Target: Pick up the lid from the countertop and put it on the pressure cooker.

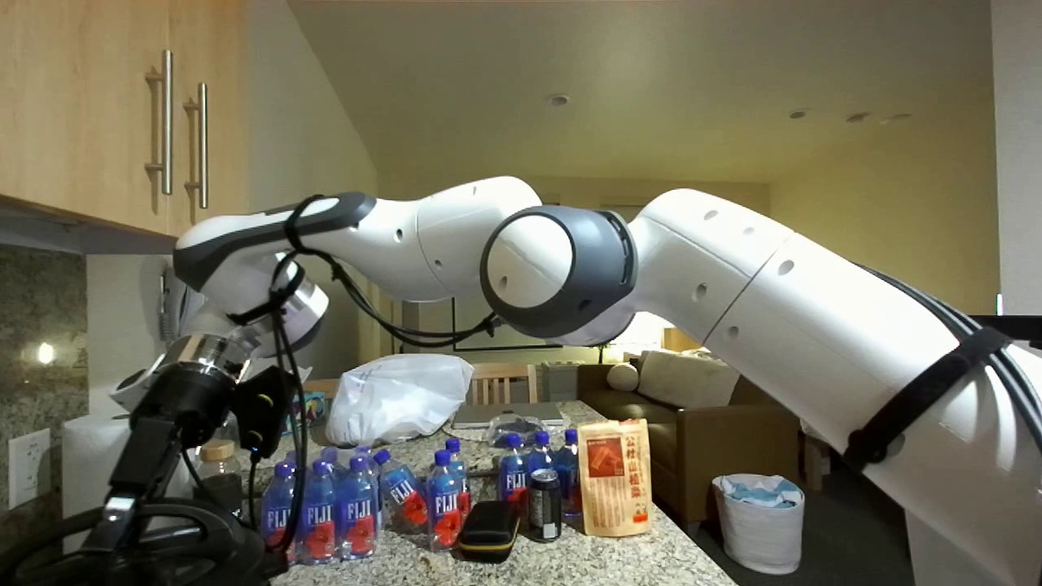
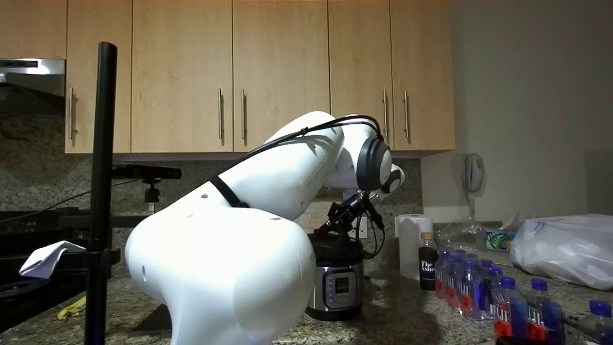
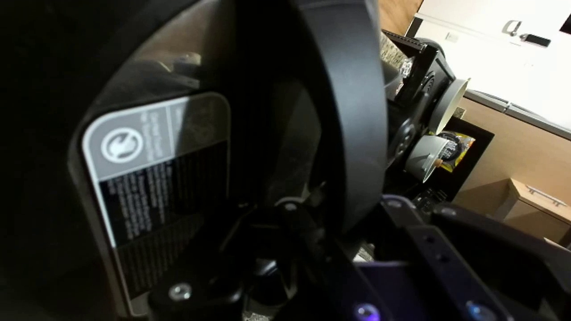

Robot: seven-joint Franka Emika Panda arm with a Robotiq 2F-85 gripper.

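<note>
Misalignment worries us: our end effector (image 3: 342,204) seems mostly closed, pinching the lid (image 3: 178,151) over the electric pressure cooker (image 2: 337,290), and releasing it tilted could leave it unseated.

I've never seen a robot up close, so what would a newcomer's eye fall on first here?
Probably the big white robot arm, arching across an exterior view. Below it, blue-capped water bottles, one tilted, crowd the speckled counter. In an exterior view, the shiny pressure cooker stands partly hidden by the arm, a dark lid at its top.
</note>
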